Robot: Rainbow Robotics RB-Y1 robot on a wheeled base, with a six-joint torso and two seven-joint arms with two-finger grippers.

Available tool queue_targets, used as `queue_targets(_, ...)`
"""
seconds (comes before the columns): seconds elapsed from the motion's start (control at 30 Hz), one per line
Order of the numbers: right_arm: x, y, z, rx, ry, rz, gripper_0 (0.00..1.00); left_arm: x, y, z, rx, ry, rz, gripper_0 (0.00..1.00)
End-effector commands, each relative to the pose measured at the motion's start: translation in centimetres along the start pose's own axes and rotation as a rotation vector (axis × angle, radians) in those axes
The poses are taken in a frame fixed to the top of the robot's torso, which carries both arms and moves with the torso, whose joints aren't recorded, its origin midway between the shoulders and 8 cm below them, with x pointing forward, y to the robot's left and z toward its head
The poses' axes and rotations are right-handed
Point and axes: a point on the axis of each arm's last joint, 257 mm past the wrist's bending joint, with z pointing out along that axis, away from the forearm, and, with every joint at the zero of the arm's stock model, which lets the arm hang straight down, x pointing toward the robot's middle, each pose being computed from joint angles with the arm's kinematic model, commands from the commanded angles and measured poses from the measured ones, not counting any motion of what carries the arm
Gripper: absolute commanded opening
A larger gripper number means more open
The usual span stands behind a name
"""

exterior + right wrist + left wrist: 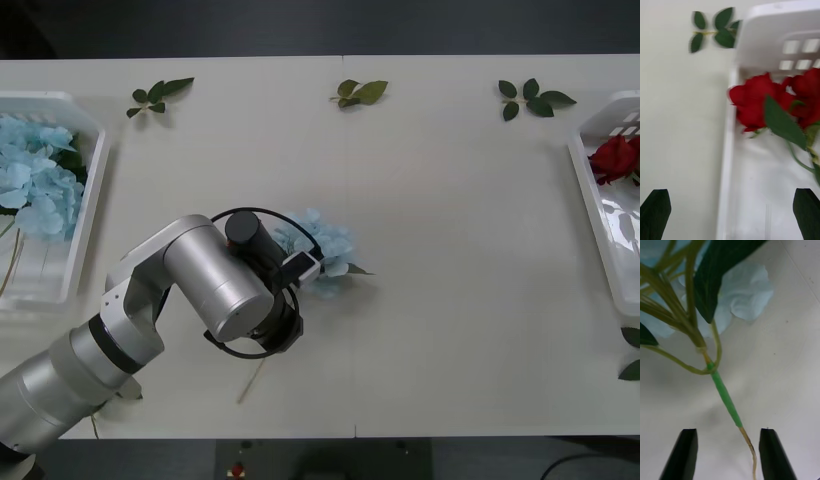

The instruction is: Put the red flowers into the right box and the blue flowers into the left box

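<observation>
One blue flower (325,248) lies on the table just left of centre, its thin stem (725,399) running between the black fingers (684,453) of my left gripper (727,433). That gripper is half open and closing, low over the stem, with a gap on each side. More blue flowers (32,180) lie in the left box (88,215). Red flowers (756,99) rest in the right box (728,157), seen at the far right edge in the front view as red flowers (614,158) in the right box (592,205). My right gripper (730,197) hangs open above that box's inner rim, holding nothing.
Loose green leaf sprigs lie along the table's far side (158,96), (361,92), (531,99), and another sits at the right edge (631,352). My left arm (205,285) covers the table in front of the blue flower. A seam (345,250) runs down the tabletop.
</observation>
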Motion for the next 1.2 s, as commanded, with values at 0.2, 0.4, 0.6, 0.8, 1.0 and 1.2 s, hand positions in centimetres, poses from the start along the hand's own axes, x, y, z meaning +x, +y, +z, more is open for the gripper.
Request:
queue_targets(0.2, -1.9, 16.9, 1.4, -0.422, -0.064, -0.218, 0.95, -0.7, -1.6, 0.1, 0.023, -0.030, -0.038, 0.00)
queue_targets(0.4, -1.6, 24.8, 0.7, -0.618, -0.123, -0.325, 0.95, -2.4, -0.9, -1.3, 0.007, -0.089, -0.038, 0.00)
queue_targets(0.6, -2.7, 32.8, -1.6, -0.836, -0.229, -0.375, 0.95, -4.6, 1.2, -5.6, -0.016, -0.190, -0.069, 0.00)
queue_targets(0.8, -3.9, 38.8, -2.4, -0.964, -0.285, -0.411, 0.95, -4.5, 4.6, -11.0, -0.063, -0.244, -0.132, 0.00)
queue_targets(1.0, -4.2, 44.3, -2.1, -1.062, -0.282, -0.462, 0.95, -2.7, 8.8, -16.1, -0.129, -0.268, -0.237, 0.00)
queue_targets(1.2, -4.4, 47.4, -2.5, -1.120, -0.283, -0.501, 0.95, -0.1, 14.1, -20.4, -0.210, -0.292, -0.370, 0.00)
